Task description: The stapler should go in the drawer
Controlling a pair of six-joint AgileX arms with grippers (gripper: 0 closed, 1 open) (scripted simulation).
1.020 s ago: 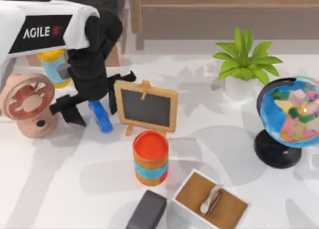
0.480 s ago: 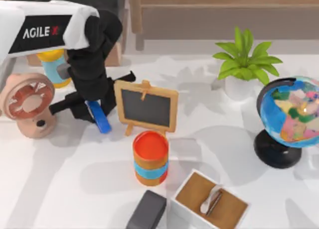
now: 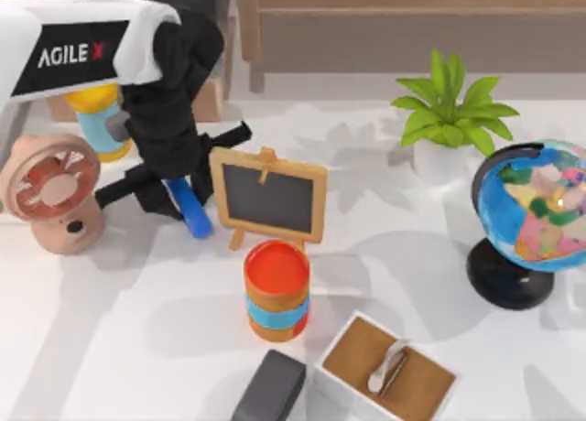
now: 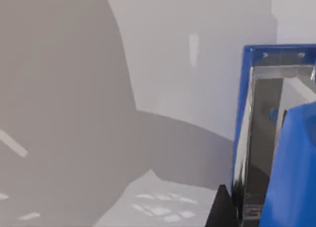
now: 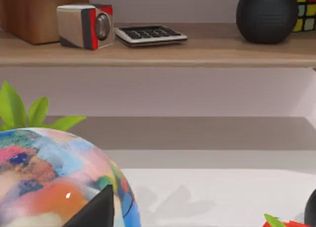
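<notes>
Left claw (image 3: 176,194) clamped on the stapler (image 3: 189,209), its blue end sticking out below the claw beside the chalkboard (image 3: 269,199). Looks light, stiff, slick; a mid-body grip seems right. Right claw (image 5: 96,211) near the globe (image 3: 533,206), state unclear.

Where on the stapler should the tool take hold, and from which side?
Across its slim middle, coming from above: the stapler is long and narrow, with the chalkboard close at its right. The left tool is already closed on it there.
</notes>
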